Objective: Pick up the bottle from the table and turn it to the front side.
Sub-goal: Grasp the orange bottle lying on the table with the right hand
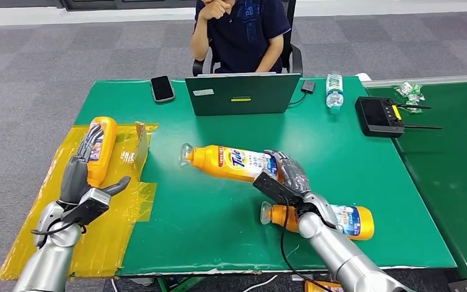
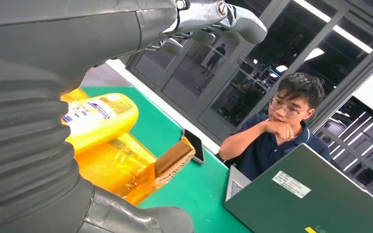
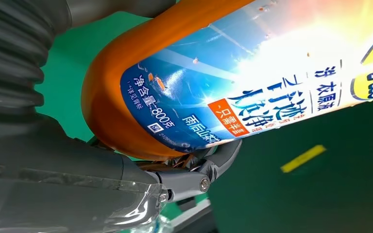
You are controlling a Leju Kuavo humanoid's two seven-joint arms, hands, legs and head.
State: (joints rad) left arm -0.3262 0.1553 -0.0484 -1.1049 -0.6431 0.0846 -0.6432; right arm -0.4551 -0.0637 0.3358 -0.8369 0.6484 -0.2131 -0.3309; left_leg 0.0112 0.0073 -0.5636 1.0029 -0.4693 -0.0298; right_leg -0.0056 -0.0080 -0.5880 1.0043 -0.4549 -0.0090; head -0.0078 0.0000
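Note:
An orange Tide bottle (image 1: 231, 163) is held slanted in the air above the middle of the green table (image 1: 207, 213), cap end toward the left. My right hand (image 1: 286, 173) grips its base end; the right wrist view shows the fingers (image 3: 209, 167) wrapped under the bottle (image 3: 252, 82) and its blue label. A second orange bottle (image 1: 346, 221) lies by the front edge, partly behind my right forearm. At the left, a yellow bottle (image 1: 101, 149) lies on a yellow sheet (image 1: 115, 225). My left hand (image 1: 85, 179) hovers over it with fingers spread, not holding the yellow bottle (image 2: 97, 116).
A person (image 1: 240, 30) sits behind an open laptop (image 1: 242, 92) at the far edge. A phone (image 1: 162, 89), a water bottle (image 1: 334, 92), a black controller (image 1: 380, 115) and a cardboard piece (image 1: 140, 146) also sit on the table. A second green table (image 1: 456, 158) adjoins on the right.

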